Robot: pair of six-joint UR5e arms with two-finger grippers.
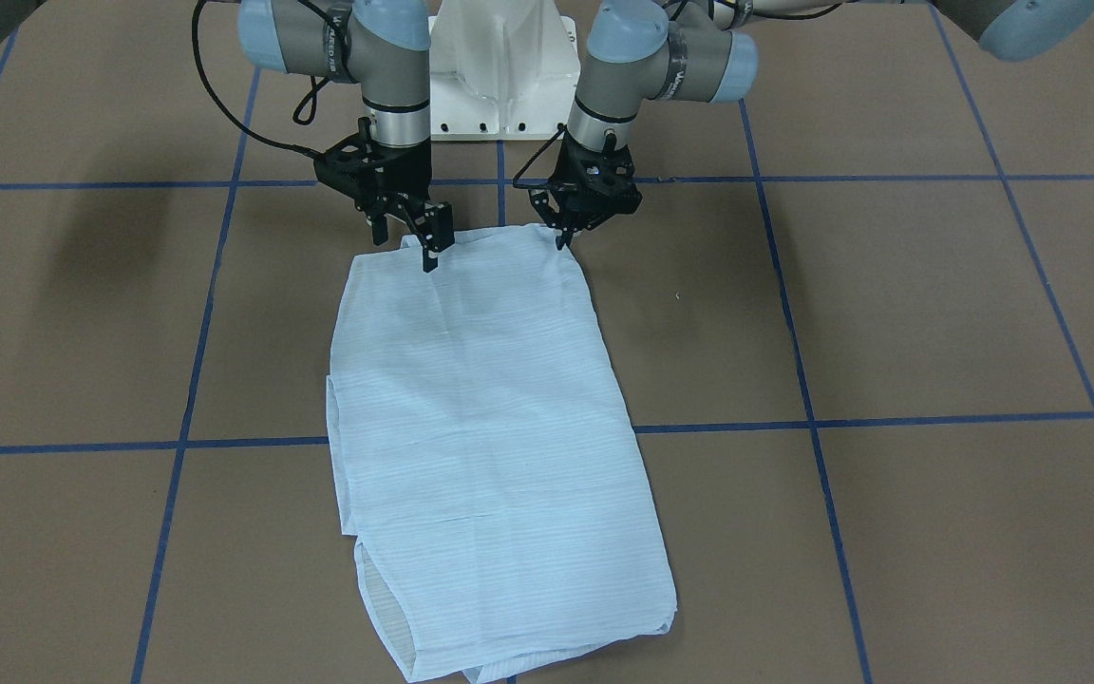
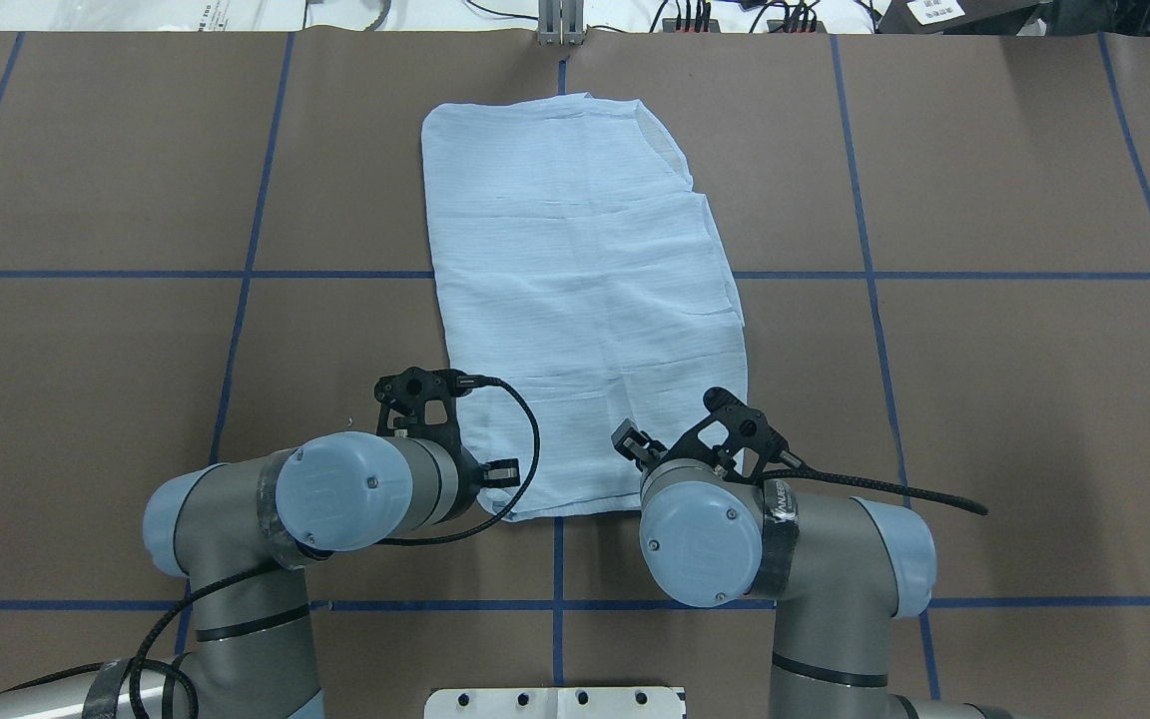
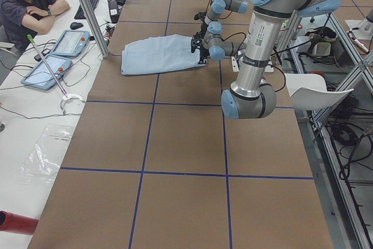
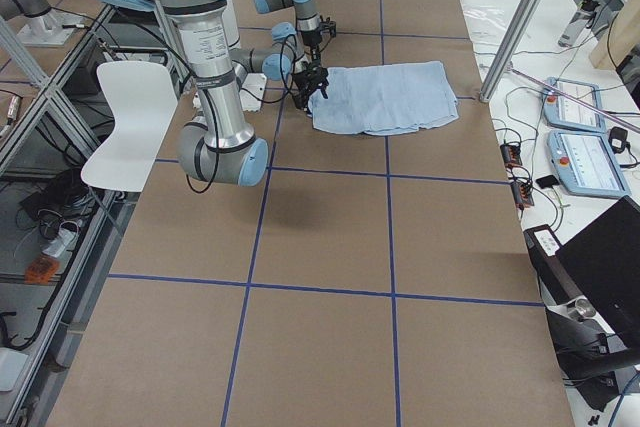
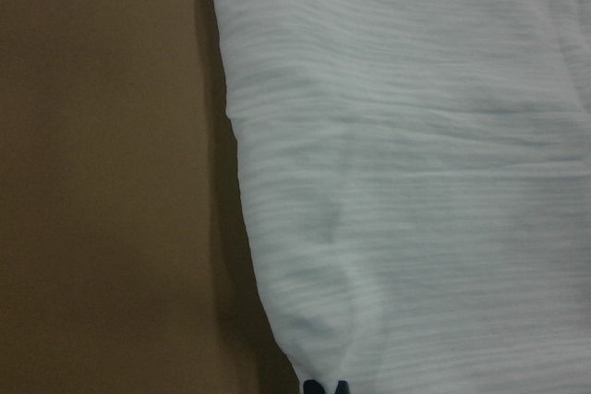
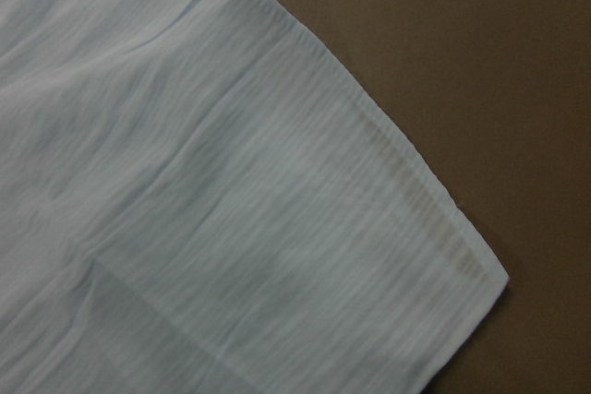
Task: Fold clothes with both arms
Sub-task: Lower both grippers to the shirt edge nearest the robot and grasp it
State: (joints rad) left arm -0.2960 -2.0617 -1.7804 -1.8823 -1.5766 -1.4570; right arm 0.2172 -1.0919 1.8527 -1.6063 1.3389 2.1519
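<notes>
Shirt (image 1: pixel 490 408) lies as a long panel, sides tucked in; crosswise folds left to do. Over its edge the right gripper (image 1: pixel 409 237) hangs spread; the left gripper (image 1: pixel 563 237) seems pinched on the corner.

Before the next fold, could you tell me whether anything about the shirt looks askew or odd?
The shirt lies skewed to the blue tape lines, and its side edge on the robot's right is stepped, so the folded layers do not line up.

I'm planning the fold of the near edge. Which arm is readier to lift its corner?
Left, probably: the fingers of the left gripper look closed on the near corner of the shirt, cloth puckering beside them. The right gripper hangs open over its corner, nothing pinched.
</notes>
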